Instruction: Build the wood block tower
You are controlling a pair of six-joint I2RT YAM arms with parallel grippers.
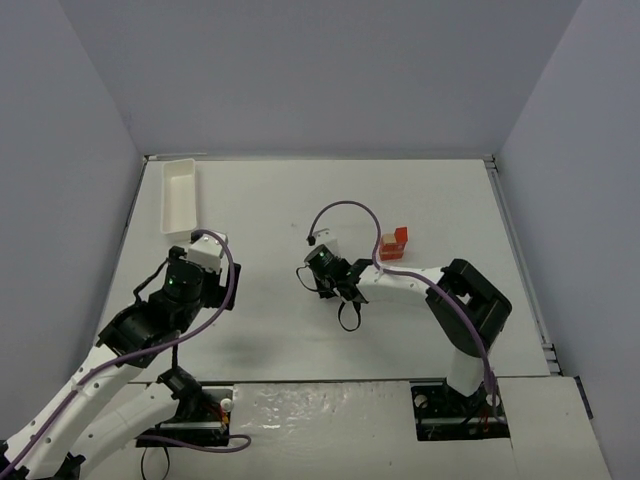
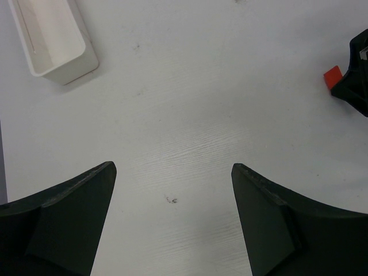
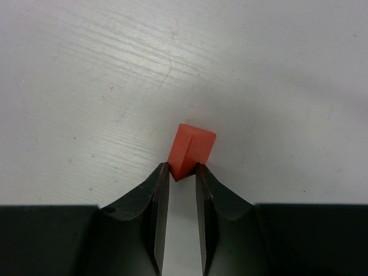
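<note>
The wood block tower (image 1: pixel 394 243) is a small stack of red cubes with a pale piece, right of the table's middle. My right gripper (image 3: pixel 180 169) is shut on one small red block (image 3: pixel 191 149), pinching its near corner just above the white table. In the top view this gripper (image 1: pixel 308 272) is left of the tower. The left wrist view shows the same red block (image 2: pixel 332 76) at its right edge, beside the black right gripper (image 2: pixel 357 69). My left gripper (image 2: pixel 172 169) is open and empty over bare table at the left (image 1: pixel 205 262).
A long white tray (image 1: pixel 178 195) lies at the far left corner and shows in the left wrist view (image 2: pixel 54 40). Grey walls enclose the table on three sides. A purple cable loops above the right arm (image 1: pixel 345 207).
</note>
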